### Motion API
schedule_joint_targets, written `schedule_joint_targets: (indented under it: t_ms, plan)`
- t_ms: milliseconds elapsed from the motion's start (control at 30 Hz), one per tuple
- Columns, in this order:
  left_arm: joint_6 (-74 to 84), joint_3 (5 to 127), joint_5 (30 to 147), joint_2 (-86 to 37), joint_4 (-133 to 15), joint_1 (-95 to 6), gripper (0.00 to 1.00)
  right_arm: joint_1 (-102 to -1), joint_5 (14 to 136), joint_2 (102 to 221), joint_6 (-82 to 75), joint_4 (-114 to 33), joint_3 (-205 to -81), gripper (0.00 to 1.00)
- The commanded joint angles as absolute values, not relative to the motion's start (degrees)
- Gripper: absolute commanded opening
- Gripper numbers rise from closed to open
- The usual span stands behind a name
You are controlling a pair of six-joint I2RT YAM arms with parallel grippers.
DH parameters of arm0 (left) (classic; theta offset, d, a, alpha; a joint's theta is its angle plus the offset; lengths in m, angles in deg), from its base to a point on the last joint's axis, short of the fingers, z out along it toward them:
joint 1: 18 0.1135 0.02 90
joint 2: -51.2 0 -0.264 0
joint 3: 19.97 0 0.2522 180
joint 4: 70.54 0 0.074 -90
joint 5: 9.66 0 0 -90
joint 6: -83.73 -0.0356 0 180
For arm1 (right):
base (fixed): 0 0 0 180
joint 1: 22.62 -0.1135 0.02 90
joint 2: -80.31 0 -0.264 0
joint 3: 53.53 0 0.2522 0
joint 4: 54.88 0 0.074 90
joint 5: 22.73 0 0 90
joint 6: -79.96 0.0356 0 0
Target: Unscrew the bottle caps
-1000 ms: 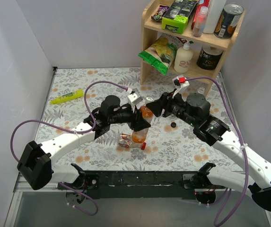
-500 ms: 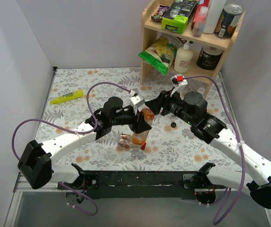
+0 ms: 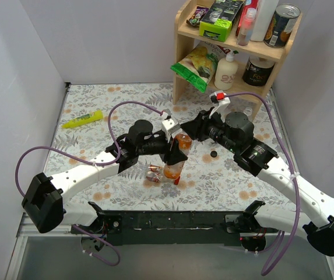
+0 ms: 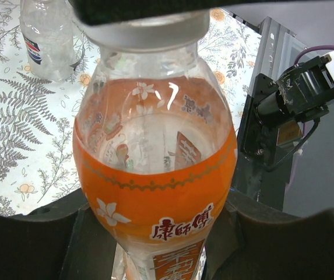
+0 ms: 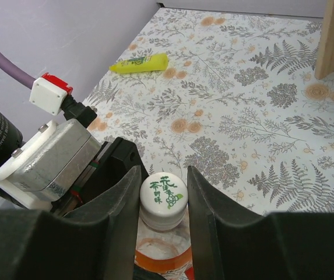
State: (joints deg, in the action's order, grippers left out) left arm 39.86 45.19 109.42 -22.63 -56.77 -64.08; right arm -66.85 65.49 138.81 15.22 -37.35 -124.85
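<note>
An empty clear bottle [image 3: 174, 165] with an orange label stands upright above the table, and my left gripper [image 3: 175, 153] is shut round its body. In the left wrist view the bottle [image 4: 155, 192] fills the frame between the dark fingers [image 4: 32, 239], its whitish cap [image 4: 149, 32] at the top. My right gripper [image 5: 164, 201] is shut on that cap [image 5: 163, 198], which carries green print, one finger [image 5: 117, 210] on each side. From above, the right gripper [image 3: 187, 134] sits over the bottle's neck.
A reddish-labelled bottle [image 3: 155, 174] lies on the table below the held one, a red cap [image 3: 176, 179] beside it. A black cap [image 3: 213, 154] lies to the right. A blue-labelled clear bottle [image 4: 47, 38] stands apart. Yellow tube [image 3: 83, 119] far left; wooden shelf [image 3: 231, 52] behind.
My right gripper has closed its fingers onto the white cap and shifted slightly left over the bottle. The left gripper keeps its hold on the bottle.
</note>
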Motion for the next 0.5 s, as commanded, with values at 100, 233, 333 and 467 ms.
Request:
schedule_joint_targets:
  t_ms: [100,233,333,467]
  plan:
    - [38.6,46.9,117.1,-21.7,-57.8,-64.5,0.35,-65.2,74.4,136.2,11.1,-43.7,-124.0,0.21]
    - [39.1,46.8,127.6,-22.3,-59.6,-64.1,0.35,-59.3,88.1,133.1,8.9,-47.0,-122.2,0.19]
    - [41.5,45.9,138.0,-22.4,-63.4,-63.6,0.35,-57.0,100.6,132.2,6.5,-50.0,-121.6,0.19]
    - [44.6,45.1,148.0,-22.9,-68.9,-63.2,0.35,-55.2,113.9,132.3,6.7,-53.0,-121.8,0.19]
